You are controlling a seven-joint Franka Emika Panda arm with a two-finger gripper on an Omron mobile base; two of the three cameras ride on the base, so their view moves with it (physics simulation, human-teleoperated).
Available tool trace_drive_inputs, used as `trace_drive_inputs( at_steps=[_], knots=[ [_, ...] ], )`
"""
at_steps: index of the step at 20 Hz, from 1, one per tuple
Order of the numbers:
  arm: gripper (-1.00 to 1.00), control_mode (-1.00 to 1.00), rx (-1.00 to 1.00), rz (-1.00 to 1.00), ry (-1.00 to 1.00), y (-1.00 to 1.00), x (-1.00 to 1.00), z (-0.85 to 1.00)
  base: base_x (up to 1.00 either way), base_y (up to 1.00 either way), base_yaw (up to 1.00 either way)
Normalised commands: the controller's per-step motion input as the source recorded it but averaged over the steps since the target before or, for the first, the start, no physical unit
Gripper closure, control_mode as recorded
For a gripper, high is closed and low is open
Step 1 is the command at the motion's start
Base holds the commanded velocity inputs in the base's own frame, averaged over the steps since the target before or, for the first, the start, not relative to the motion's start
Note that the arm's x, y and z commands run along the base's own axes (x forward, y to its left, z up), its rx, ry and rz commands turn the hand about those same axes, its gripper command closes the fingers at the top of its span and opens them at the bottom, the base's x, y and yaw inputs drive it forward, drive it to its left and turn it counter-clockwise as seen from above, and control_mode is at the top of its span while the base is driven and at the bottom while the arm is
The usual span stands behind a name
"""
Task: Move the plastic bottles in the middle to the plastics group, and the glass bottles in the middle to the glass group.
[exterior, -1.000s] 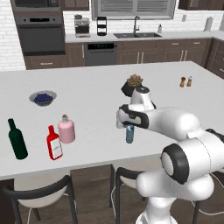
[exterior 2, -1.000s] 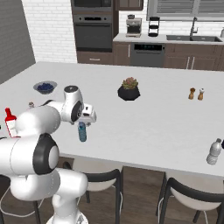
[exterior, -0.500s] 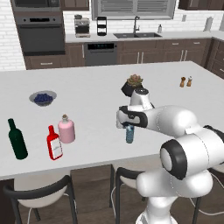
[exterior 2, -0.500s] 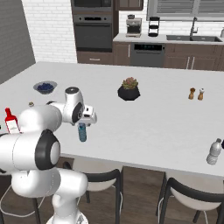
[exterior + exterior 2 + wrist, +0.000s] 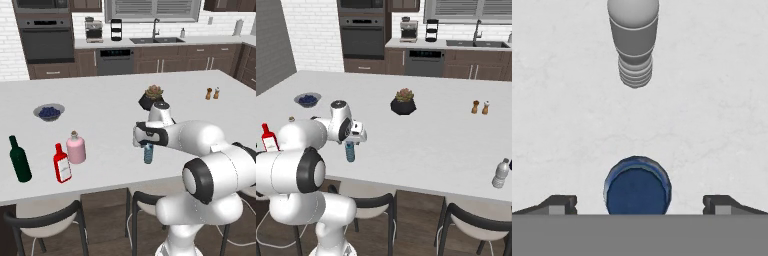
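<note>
1. Near the front edge of the white surface, the blue-tinted plastic bottle stands upright, directly beneath the tool.
2. In the hand view, the tool looks straight down on the bottle's dark blue cap; its two fingertips stand wide apart on either side and touch nothing.
3. The tool is therefore spread and empty, apparently centred for a grasp from above.
4. The clear plastic bottle with a grey cap stands far off, at the surface's right-hand end in the right base view.
5. The flat red bottle stands to the left, just beside the squat pink bottle, with the dark green wine bottle further left.
6. A potted plant, a bowl of blue fruit and a pair of shakers occupy the far half of the surface.
7. Risk: the bottle is slim, light and smooth. A closure high on the cap may slip off; a descent slightly off-centre may strike the shoulder and tip it.
8. Risk: the bottle stands close to the front edge, so a topple could roll it to the floor.
</note>
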Motion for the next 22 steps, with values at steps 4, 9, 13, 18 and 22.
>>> trace_drive_inputs(
  at_steps=[4, 9, 13, 18, 22],
  knots=[
    [-1.00, -1.00, 0.00, 0.00, -0.02, 0.00, 0.03, -0.03, 0.00, 0.00, 0.00],
    [-1.00, -1.00, 0.00, 0.00, -0.02, 0.00, 0.12, -0.01, 0.00, 0.00, 0.00],
    [-1.00, -1.00, 0.00, 0.00, -0.02, 0.00, 0.08, 0.00, 0.00, 0.00, 0.00],
    [-1.00, -1.00, 0.00, 0.00, -0.05, 0.00, 0.02, 0.00, 0.00, 0.00, 0.00],
    [-1.00, -1.00, 0.00, 0.00, -0.08, 0.00, 0.00, -0.03, 0.00, 0.00, 0.00]
  ],
)
